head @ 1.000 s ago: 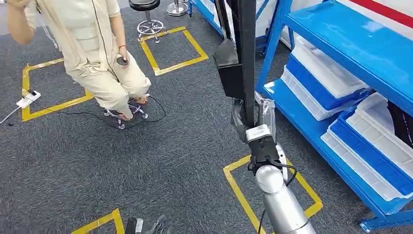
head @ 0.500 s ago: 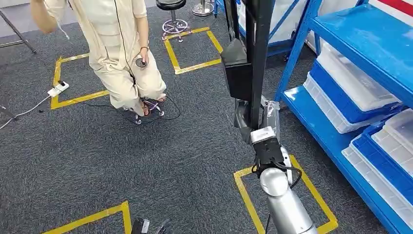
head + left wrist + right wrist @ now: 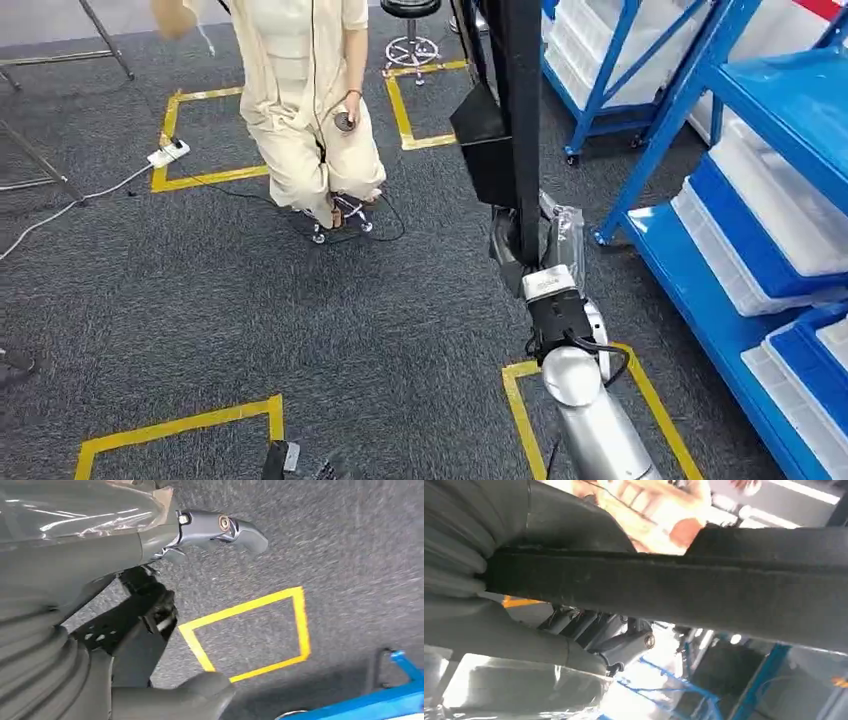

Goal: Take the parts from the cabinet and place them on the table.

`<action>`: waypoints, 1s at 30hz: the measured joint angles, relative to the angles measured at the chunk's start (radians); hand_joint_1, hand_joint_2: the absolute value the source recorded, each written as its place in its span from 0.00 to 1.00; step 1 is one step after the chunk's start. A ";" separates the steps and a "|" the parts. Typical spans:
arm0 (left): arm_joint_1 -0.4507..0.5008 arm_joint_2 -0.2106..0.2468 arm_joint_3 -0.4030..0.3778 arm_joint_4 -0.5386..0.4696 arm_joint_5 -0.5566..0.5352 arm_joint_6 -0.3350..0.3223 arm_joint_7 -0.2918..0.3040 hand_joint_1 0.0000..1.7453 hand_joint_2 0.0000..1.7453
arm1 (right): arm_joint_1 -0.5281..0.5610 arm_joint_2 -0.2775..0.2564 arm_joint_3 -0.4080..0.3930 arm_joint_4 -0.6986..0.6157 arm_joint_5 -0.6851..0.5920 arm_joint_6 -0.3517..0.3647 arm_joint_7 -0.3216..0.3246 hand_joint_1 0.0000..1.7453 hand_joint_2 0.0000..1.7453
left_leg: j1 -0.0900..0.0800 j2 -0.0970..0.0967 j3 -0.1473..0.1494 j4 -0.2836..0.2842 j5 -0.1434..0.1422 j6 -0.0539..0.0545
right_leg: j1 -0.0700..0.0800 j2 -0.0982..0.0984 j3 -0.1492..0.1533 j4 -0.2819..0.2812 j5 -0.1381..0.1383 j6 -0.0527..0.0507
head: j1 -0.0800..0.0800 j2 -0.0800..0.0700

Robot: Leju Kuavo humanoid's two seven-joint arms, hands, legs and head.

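My right robot hand is wrapped around a long black bar that sticks up in front of me, with a clear plastic bag crinkled against it. My left robot hand has plastic film over it, can't tell its grip. Blue shelf rack with white bins on the right; a person sits on a stool far left, cables and yellow floor tape around.
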 joint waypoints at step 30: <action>0.007 -0.006 0.016 0.000 0.021 0.040 -0.046 0.00 1.00 | -0.065 -0.013 0.041 0.024 -0.028 0.002 0.001 1.00 1.00 | 0.002 -0.001 -0.009 0.002 0.006 -0.001 | -0.002 -0.004 0.023 -0.040 0.013 -0.002 | -0.010 0.000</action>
